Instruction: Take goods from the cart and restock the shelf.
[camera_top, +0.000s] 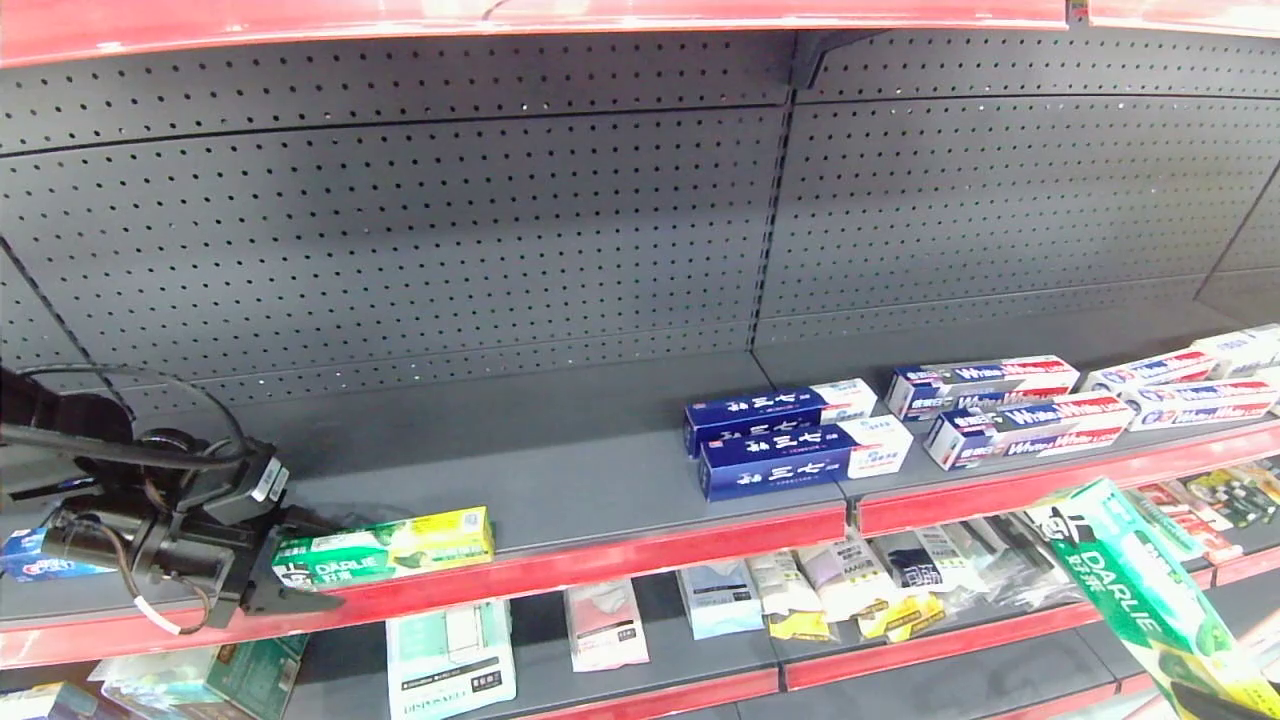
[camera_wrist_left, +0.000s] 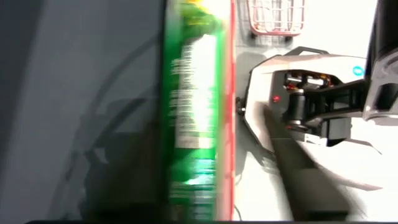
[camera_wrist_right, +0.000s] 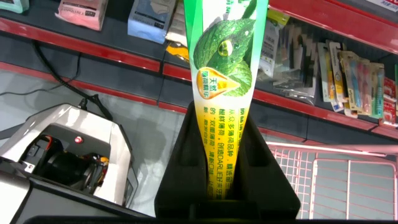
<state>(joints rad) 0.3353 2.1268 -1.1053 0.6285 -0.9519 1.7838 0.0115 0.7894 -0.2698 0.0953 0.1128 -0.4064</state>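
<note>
Black left end effector (camera_top: 325, 562), dark cables (camera_top: 120, 450), white label (camera_top: 268, 481) on wrist

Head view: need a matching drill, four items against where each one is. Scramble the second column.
Items:
1. left green box
2. right green box
3. dark blue boxes
4. pale packet

Places:
A. on the lower shelf
B. lying at the front edge of the shelf, one end between the open fingers of the left gripper
C. side by side mid-shelf
D. clamped in the right gripper, off the shelf

Pairs: 1-B, 2-D, 3-C, 4-A
</note>
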